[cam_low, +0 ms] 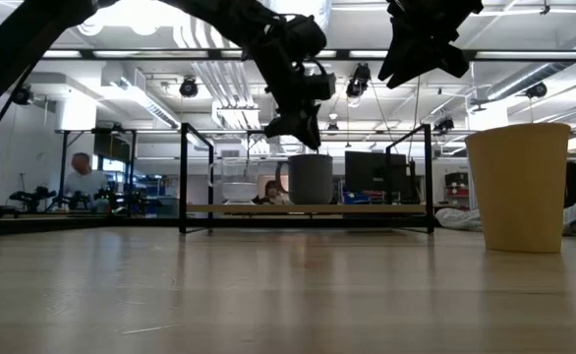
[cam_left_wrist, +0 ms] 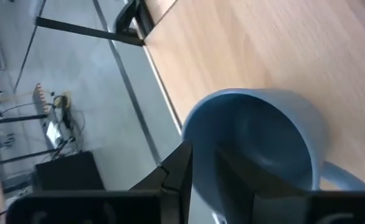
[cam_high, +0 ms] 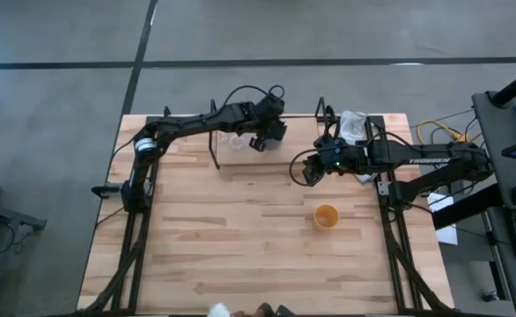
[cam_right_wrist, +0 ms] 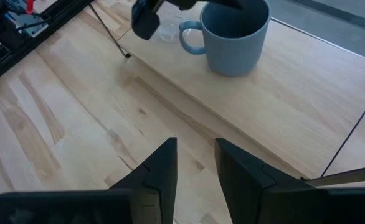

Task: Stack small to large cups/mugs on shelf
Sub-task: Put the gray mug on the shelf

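Note:
The grey-blue mug (cam_right_wrist: 233,38) stands upright on the light-wood shelf (cam_right_wrist: 288,74), its handle toward the clear glass cup (cam_right_wrist: 169,31) beside it on the board. My left gripper (cam_low: 300,133) is open just above the mug (cam_low: 311,179), with its fingers over the mug's rim (cam_left_wrist: 195,127), and it hides the mug in the high view. My right gripper (cam_high: 309,173) is open and empty, above the table in front of the shelf's right end. The yellow cup (cam_high: 326,216) stands upright on the table, nearer than the right gripper.
Thin black wire uprights (cam_low: 182,177) stand at both ends of the shelf (cam_high: 280,158). A white crumpled thing (cam_high: 353,126) lies at the far right of the table. Bare tabletop (cam_high: 223,238) lies on the near side. People show in the room behind (cam_low: 77,177).

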Robot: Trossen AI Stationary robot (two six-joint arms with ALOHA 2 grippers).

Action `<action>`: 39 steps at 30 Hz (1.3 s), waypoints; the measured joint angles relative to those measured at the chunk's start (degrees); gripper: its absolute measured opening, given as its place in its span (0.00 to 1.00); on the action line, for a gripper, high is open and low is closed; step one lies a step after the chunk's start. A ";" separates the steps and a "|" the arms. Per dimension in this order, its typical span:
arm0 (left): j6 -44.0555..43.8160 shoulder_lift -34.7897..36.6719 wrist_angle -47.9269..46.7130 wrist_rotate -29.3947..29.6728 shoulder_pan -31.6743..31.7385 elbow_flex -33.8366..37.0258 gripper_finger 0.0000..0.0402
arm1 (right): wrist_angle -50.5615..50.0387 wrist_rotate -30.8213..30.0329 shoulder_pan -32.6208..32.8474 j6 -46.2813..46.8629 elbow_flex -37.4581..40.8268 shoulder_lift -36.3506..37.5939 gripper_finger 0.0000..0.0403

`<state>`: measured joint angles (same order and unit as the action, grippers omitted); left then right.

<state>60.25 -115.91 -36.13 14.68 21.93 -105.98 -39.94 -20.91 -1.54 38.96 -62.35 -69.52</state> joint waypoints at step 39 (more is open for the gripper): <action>-42.04 -4.64 -8.02 0.65 -1.01 -7.42 0.00 | -0.02 -0.77 0.00 0.00 0.00 0.00 0.25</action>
<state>18.22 -120.56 -44.16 15.33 20.91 -113.40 -39.97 -21.68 -1.54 38.96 -62.35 -69.52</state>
